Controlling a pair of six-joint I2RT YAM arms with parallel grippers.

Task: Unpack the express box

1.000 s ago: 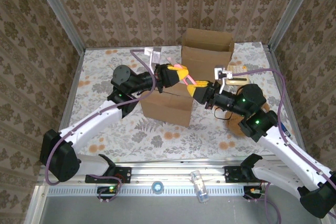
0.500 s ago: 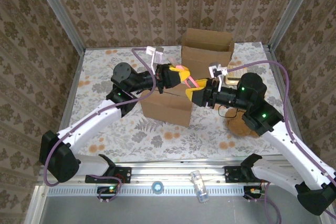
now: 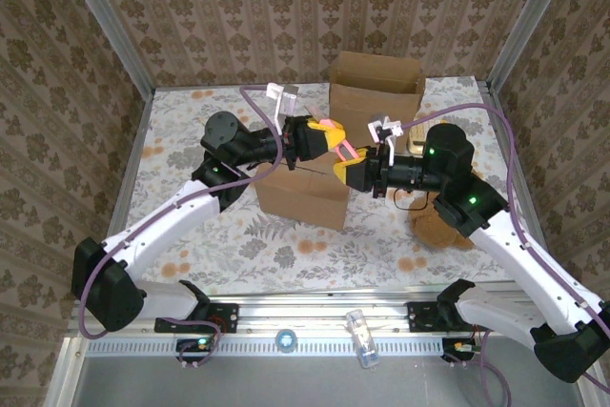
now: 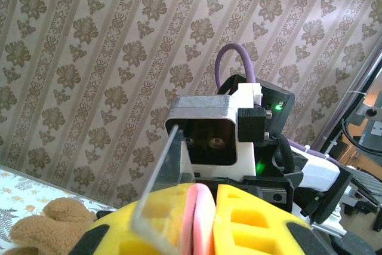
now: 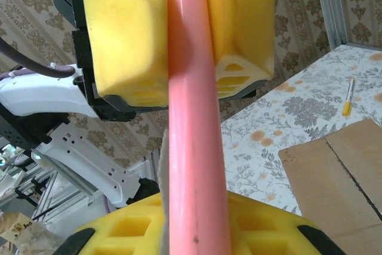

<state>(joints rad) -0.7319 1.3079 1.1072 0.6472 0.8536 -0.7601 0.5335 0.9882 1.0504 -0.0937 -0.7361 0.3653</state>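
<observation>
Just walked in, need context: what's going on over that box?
The left arm holds one pink tool, above the closed cardboard box. The left end effector is clamped on one end and the right end effector is part open around the other. The box flaps look shut. An open box stands behind it.

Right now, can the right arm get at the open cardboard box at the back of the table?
Probably not yet. The path to the open box looks free, but the right claw is part open around the pink stick, which the left claw grips above the closed box.
</observation>
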